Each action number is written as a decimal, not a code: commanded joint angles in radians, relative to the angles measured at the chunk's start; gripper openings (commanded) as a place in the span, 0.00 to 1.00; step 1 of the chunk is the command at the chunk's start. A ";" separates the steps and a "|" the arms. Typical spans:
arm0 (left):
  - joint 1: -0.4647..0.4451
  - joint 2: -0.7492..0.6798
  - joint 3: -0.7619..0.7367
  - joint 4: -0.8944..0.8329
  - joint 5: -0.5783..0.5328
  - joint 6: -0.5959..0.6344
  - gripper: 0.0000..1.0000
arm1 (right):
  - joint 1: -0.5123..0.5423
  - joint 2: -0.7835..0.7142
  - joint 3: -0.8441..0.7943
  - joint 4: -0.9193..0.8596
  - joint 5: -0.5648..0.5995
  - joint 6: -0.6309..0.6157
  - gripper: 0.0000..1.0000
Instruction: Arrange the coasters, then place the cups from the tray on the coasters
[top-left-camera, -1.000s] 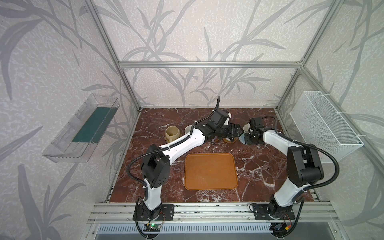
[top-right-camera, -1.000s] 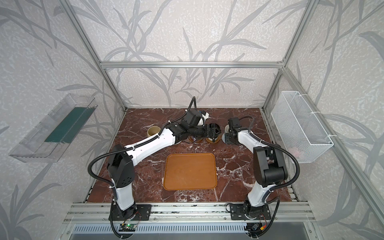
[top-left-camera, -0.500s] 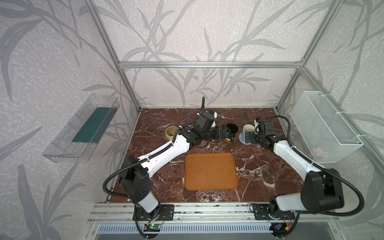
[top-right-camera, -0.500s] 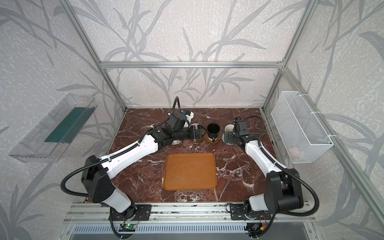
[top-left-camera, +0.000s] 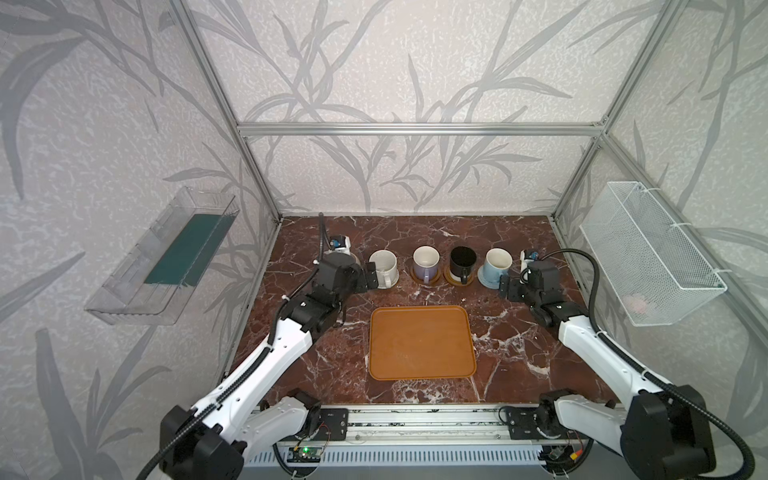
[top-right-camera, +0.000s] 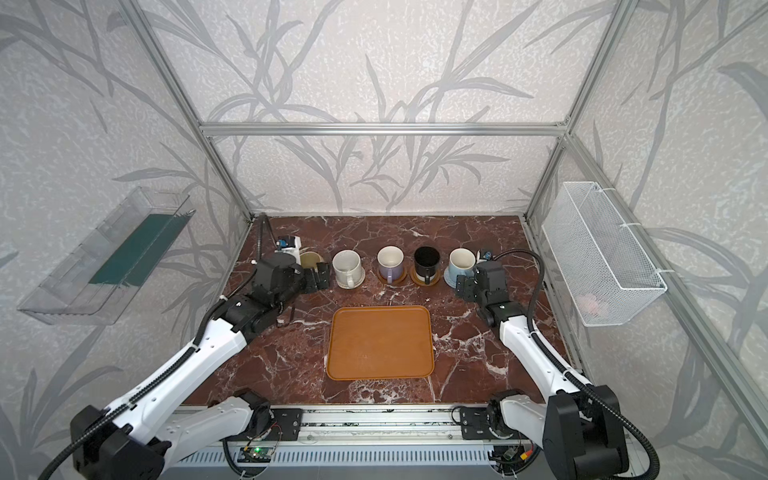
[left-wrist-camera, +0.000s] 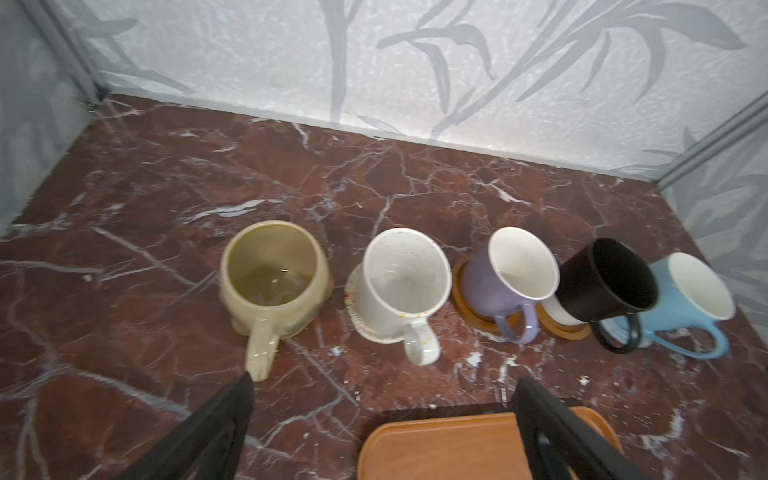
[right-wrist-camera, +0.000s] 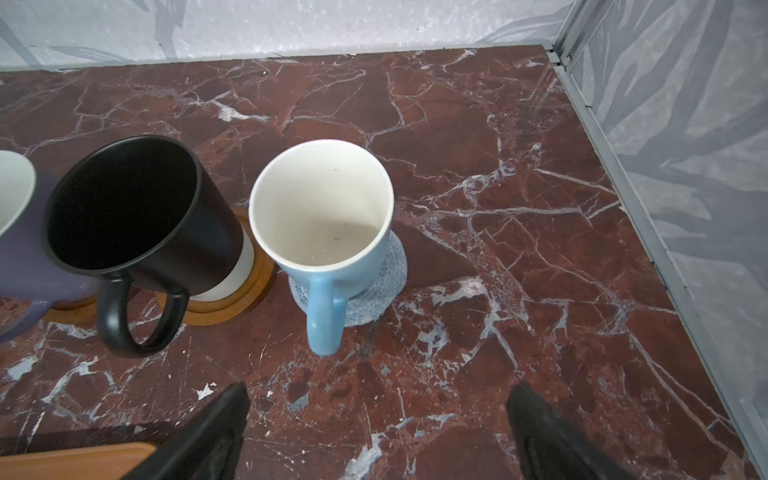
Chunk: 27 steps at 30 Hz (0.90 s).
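Large orange-brown rounded-rectangle tray (top-left-camera: 422, 345) with a low rim, nothing on it. Beyond its far edge, a row of five upright mugs with handles turned back toward the tray.

Farthest out past the tray's far-left corner: squat beige mug (top-right-camera: 309, 259), with only a tan sliver of coaster (left-wrist-camera: 331, 286) showing at its base. Next along the far edge: speckled white mug (top-left-camera: 383, 266) on a cream woven round coaster (left-wrist-camera: 357, 316). Then a lavender mug (top-left-camera: 426, 262) on a brown rimmed wooden disc (left-wrist-camera: 463, 299), and a black mug (top-left-camera: 462, 262) on a second brown wooden disc (left-wrist-camera: 569, 330). Past the far-right corner: light blue mug (top-left-camera: 498, 264), white inside, on a grey-blue woven round coaster (right-wrist-camera: 386, 291).

Left gripper (left-wrist-camera: 384, 380) beyond the tray's far-left corner, spread wide and holding nothing, facing the beige and white mugs. Its fingertips are well above the beige mug, not touching it.

Right gripper (right-wrist-camera: 377, 387) beyond the tray's far-right corner, likewise spread wide and empty. Lined up with the blue mug's handle, on the tray side of it and clear of it.
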<state>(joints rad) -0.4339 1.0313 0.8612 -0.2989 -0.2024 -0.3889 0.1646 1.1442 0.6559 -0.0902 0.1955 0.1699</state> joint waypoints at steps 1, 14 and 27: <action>0.029 -0.050 -0.088 0.022 -0.080 0.099 0.99 | -0.008 0.012 -0.033 0.056 0.032 0.001 0.93; 0.127 -0.136 -0.470 0.529 -0.335 0.336 0.99 | -0.047 0.181 -0.064 0.251 0.028 -0.092 0.92; 0.363 0.196 -0.609 1.076 -0.161 0.337 0.99 | -0.080 0.242 -0.199 0.658 -0.049 -0.161 0.95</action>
<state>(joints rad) -0.1032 1.1828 0.2737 0.5674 -0.4351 -0.0639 0.0872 1.3811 0.4625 0.4328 0.1638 0.0280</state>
